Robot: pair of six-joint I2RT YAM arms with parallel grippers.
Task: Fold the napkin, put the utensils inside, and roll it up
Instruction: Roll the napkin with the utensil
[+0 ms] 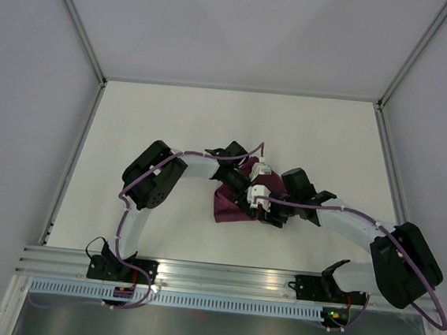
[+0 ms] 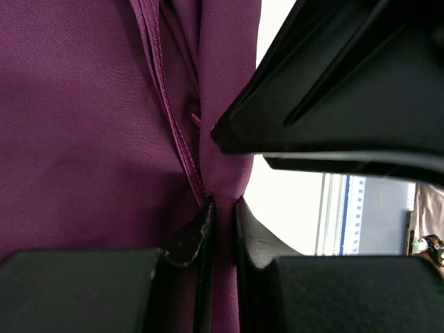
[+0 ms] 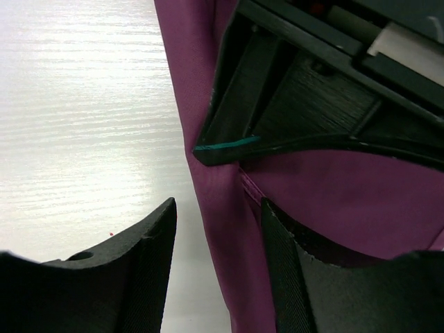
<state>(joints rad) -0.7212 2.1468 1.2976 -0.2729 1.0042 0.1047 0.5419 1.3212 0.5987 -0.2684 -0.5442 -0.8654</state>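
Closest to the lens, my left gripper [image 2: 222, 211] has its black tips pressed together on a thin fold of the napkin [image 2: 90, 125]. A stitched hem [image 2: 173, 132] runs down from the top of that wrist view straight into the pinch.

My right gripper [image 3: 216, 215] stands with its jaws apart, straddling an edge strip of the same plum cloth. One finger is over bare table and the other over fabric. I cannot tell whether either finger touches.

From above, the napkin is a bunched heap near the middle of the table [image 1: 172, 123], a little toward the near edge, with both wrists meeting over it. Its long axis seems to run diagonally from near-left to far-right, though the arms cover too much for me to trust the outline.

Around it the tabletop is white with a faint streaky grain and a soft glare. Pale grey walls [image 1: 26, 77] close three sides, with aluminium posts [image 1: 79, 23] at the far corners. An aluminium rail [image 1: 221, 274] along the near edge carries both arm bases
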